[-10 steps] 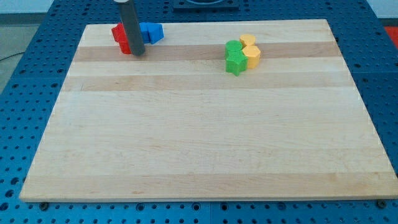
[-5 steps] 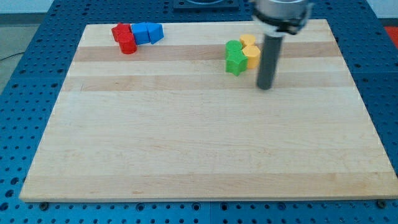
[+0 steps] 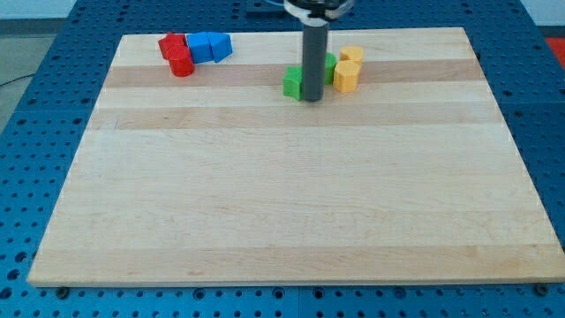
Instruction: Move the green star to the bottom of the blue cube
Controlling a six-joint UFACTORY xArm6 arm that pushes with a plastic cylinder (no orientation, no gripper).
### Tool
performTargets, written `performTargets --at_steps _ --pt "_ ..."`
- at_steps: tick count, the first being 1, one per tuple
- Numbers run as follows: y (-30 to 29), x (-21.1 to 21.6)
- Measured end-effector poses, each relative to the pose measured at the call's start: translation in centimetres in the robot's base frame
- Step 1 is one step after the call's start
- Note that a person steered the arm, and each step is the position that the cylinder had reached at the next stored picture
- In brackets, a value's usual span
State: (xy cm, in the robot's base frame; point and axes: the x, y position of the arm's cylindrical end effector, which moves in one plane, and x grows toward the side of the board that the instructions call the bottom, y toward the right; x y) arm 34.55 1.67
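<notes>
No fingers on this arm, so nothing to open or close; only a dark rod (image 3: 312, 53) with my tip (image 3: 312, 98) set down on the tabletop (image 3: 282, 203).

Nearest to the view's bottom, only bare pale wood in long strips, smooth and flat, good for sliding. Farther up, my tip touching or almost touching the right side of the green star (image 3: 292, 81); shape not sharp here, so taken as the star by judgement only. Behind the rod, on the view's right, a second green block (image 3: 330, 69), partly hidden, and just beside it two yellow blocks (image 3: 346, 76).

Farthest, near the top left corner: the blue cube (image 3: 200, 46), with another blue block (image 3: 222, 46) touching on its right and two red blocks (image 3: 177, 53) touching on its left. Green star well apart from the cube, so most of the way not yet done.

To do this step well: push leftward through the middle of the star, to avoid spinning it off the tip. Keep the path below the red blocks. Stop just under the cube without knocking it.

Around the tabletop, a blue bench (image 3: 26, 177) full of small holes.
</notes>
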Motion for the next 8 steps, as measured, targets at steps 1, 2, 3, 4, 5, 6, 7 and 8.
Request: performTargets --at_steps 1,2,3,4,5,6,7,8 --pt "-1.6 -0.6" --pt "2.4 -0.6" --pt "4.6 -1.7" --pt "1.8 -2.7" --pt "-1.6 -2.9" --pt "-4.5 -2.9" --pt "-7.7 -2.9" --pt "-10.0 -2.9"
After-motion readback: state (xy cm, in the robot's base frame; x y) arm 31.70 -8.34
